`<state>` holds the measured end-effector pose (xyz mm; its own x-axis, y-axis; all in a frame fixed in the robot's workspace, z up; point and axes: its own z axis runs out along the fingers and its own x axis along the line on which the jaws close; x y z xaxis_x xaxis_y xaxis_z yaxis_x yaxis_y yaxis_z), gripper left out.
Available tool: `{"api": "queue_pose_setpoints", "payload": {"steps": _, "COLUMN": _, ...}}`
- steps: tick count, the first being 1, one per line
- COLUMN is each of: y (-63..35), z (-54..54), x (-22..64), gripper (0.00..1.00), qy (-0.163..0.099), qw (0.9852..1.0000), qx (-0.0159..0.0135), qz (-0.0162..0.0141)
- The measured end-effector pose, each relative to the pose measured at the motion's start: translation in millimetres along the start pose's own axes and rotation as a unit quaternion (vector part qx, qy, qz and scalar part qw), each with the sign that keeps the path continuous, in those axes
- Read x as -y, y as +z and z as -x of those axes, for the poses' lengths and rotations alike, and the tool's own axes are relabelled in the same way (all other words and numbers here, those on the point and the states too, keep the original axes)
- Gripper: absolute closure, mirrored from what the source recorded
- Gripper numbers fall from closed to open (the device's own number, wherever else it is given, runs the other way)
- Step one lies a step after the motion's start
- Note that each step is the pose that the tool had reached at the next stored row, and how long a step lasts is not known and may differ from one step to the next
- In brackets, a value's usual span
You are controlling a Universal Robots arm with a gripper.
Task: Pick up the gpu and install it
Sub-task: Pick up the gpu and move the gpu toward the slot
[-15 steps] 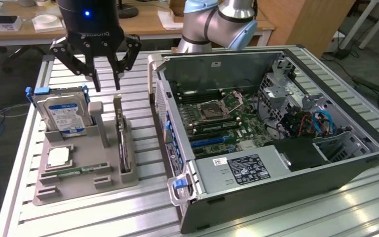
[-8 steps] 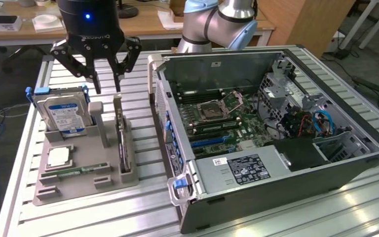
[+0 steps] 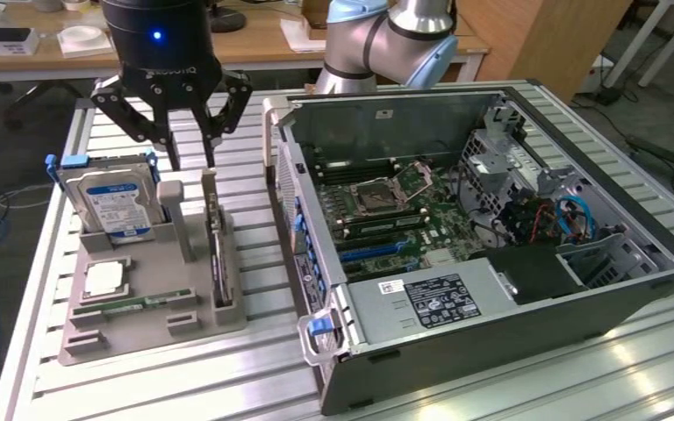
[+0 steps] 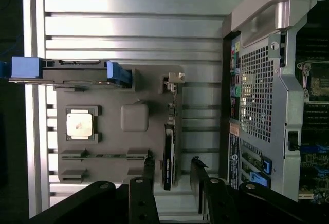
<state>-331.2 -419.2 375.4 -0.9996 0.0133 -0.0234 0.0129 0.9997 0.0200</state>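
Gpu (image 3: 218, 254) stands edgewise in the grey holder (image 3: 138, 338) slot, end effector (image 3: 193, 151) spread above

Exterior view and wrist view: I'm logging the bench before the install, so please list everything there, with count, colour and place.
hard drive: one, silver with a blue label, upright at the holder's back
gpu: one, dark seen edge-on, standing in the holder's slot nearest the case
cpu: one, silver, flat in the holder
memory stick: one, green, on edge near the holder's front
holder: one, grey, on the table at the exterior view's left of the case
case: one, black, open, on the table
motherboard: one, green, inside the case
power supply: one, grey, inside the case
table: one, silver slats
desk: one, wooden, behind the table
arm: one, silver and blue, behind the case
claw: one, black, open, above the holder
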Motion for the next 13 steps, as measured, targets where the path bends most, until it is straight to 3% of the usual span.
{"api": "queue_pose_setpoints", "payload": {"steps": 13, "y": 7.1, "z": -0.1, "x": 3.5, "gripper": 0.58, "qy": 0.000, "qw": 1.0000, "qx": 0.0000, "qz": -0.0022}}
